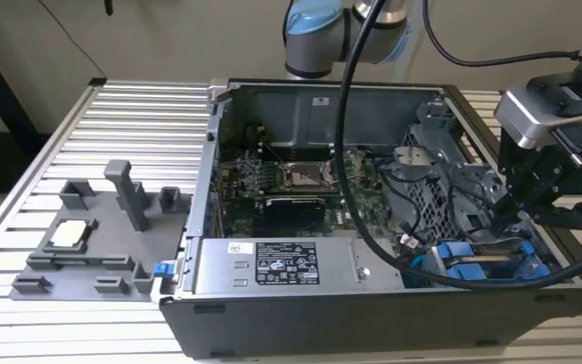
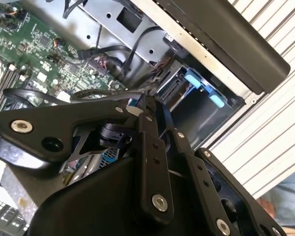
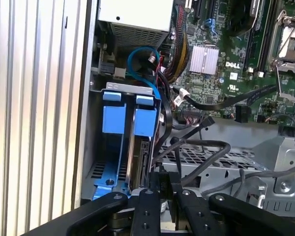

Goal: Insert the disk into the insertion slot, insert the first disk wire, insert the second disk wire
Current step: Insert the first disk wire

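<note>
Black gripper (image 3: 164, 183) above blue-framed disk (image 3: 138, 156) — seemingly slotted.

black-and-white label (image 1: 286, 262) on power supply box (image 1: 372, 274); print unreadable

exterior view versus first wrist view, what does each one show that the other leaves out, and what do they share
Exterior view adds: the grey plastic fixture tray at the exterior view's left of the open black computer case, and the arm's pale blue joint cap.
First wrist view adds: a close look at the square silver finned heatsink on the board.
Shared: the black gripper beside the grey metal insertion slot with blue plastic fittings, the green motherboard, and the slatted aluminium table.
</note>
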